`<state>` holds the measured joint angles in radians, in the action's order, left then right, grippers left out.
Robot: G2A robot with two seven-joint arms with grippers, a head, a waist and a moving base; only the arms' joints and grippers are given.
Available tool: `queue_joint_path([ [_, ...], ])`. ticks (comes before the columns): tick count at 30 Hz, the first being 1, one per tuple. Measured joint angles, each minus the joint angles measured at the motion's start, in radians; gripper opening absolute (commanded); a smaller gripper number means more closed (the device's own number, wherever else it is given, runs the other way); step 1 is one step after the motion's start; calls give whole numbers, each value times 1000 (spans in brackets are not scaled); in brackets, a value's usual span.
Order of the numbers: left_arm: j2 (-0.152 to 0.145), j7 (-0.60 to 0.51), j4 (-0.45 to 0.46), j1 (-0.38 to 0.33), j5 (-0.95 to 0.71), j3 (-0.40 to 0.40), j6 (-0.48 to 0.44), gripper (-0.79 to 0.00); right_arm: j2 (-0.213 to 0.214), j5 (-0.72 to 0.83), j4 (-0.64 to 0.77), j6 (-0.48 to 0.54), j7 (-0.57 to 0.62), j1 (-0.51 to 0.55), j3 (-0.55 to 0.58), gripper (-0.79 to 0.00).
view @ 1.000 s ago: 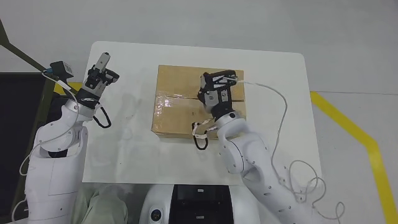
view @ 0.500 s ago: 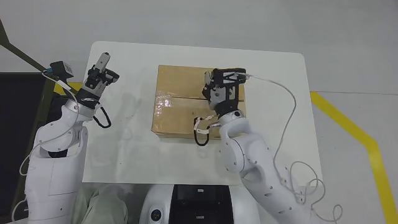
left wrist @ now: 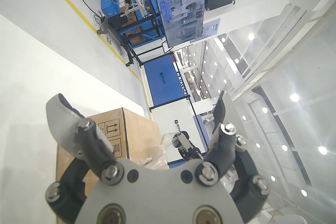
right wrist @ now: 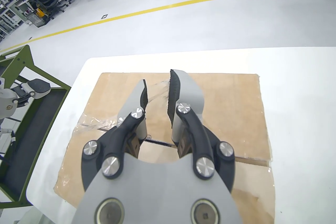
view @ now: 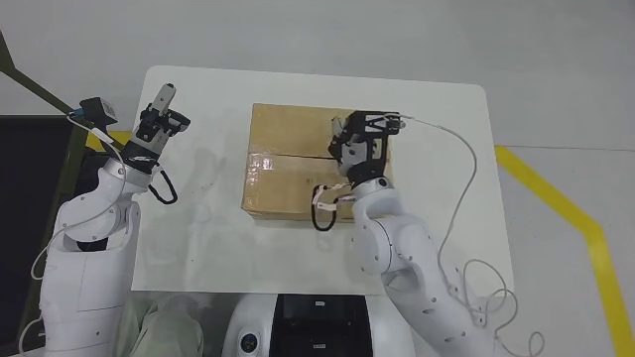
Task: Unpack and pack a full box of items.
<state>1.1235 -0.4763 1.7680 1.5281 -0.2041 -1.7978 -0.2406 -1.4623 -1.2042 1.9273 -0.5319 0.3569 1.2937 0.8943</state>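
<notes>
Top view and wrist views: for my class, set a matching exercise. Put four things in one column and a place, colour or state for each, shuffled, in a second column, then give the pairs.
Things
1. cardboard box
2. left gripper
3. right gripper
4. floor line

Descriptions
A. yellow
B. above the box's top
C. shut and taped, on the white table
D. open, off to the box's side, touching nothing

Pairs: 1-C, 2-D, 3-B, 4-A
</notes>
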Motion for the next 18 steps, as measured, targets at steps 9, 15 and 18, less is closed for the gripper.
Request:
queue_joint_path([
  [9,0,0,0,0,0,0,0,0,-11,9,8,-18,-43,17,13,-533],
  [15,0,0,0,0,0,0,0,0,-9,0,28,-25,-58,46,34,-483],
  [18,0,0,0,0,0,0,0,0,31,-4,170,85,-21,199,183,-416],
])
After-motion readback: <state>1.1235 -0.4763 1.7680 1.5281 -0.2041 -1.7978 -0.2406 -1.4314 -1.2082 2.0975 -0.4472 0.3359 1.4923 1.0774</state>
